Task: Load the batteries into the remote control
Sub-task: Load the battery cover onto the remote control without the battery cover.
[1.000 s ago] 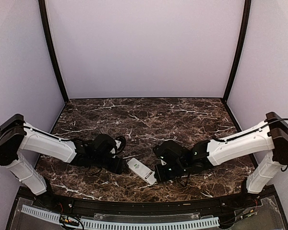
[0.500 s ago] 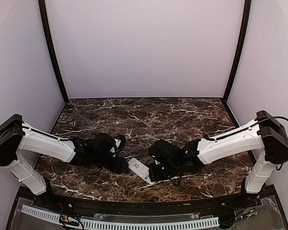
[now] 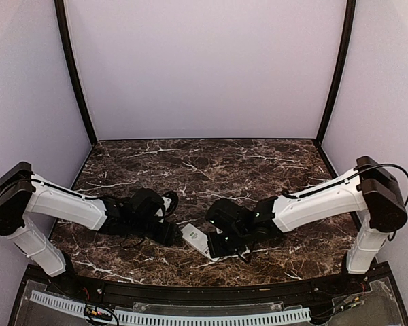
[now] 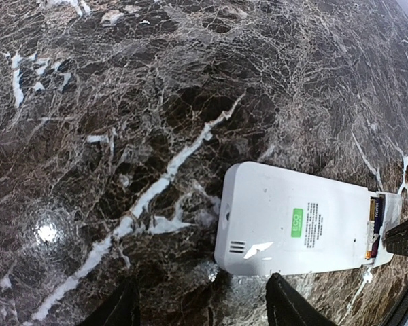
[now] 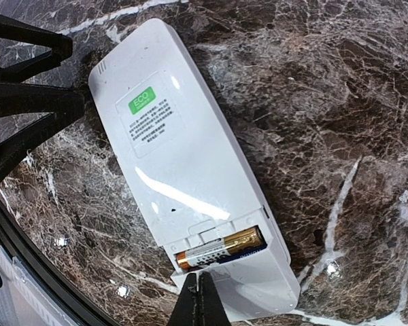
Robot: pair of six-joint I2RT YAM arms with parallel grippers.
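Close to the near edge of the marble bench (image 3: 258, 163), the white remote control (image 5: 183, 176) lay back-up with its compartment uncovered and one gold-and-blue battery (image 5: 221, 248) lying inside. The right claw (image 5: 202, 288), fingers pressed together, pointed its tip at that open end, just beside the battery. A little farther off, the left claw (image 4: 204, 288) stood spread at the remote control's other end.

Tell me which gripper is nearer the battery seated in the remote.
Right. The right gripper, shut, has its tip just beside the battery; the left gripper, open, is at the remote control's opposite end.
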